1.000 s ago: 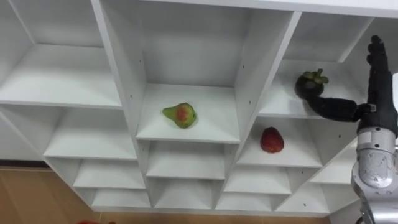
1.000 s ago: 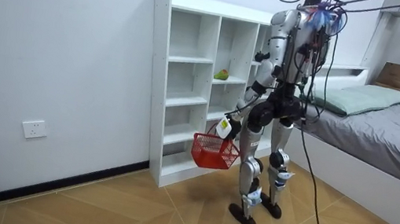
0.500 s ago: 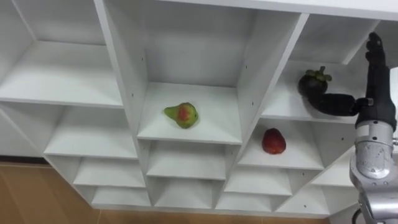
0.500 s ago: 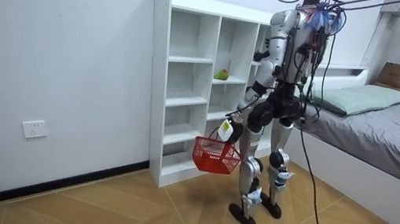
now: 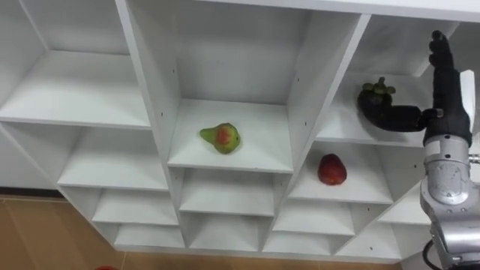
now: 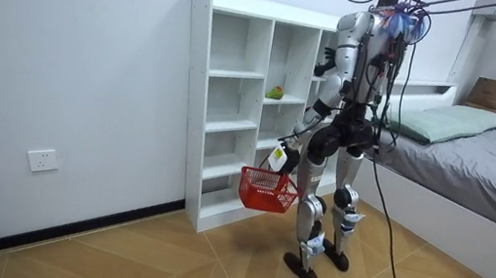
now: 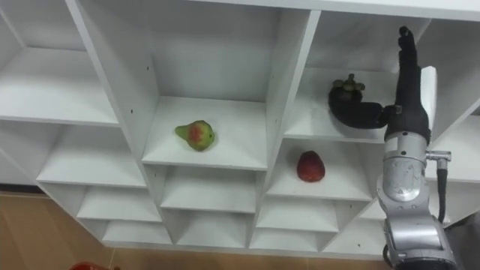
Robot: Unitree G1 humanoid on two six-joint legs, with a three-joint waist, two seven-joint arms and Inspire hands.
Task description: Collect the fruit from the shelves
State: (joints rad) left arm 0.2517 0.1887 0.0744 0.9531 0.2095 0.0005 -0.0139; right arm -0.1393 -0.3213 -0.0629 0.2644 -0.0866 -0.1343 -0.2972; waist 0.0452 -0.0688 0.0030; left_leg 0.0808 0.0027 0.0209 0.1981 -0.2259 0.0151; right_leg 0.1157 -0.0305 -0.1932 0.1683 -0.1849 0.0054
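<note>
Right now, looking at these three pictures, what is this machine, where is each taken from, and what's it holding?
It is a two-legged humanoid robot standing at a white shelf unit, beside a bed. Two pictures come from cameras in its head, looking at the shelves. The third comes from a camera across the room. On the shelves lie a pear, a red fruit and, just above that, a mangosteen. The right hand is up and open, thumb at the mangosteen. The left hand hangs low, holding a red basket.
</note>
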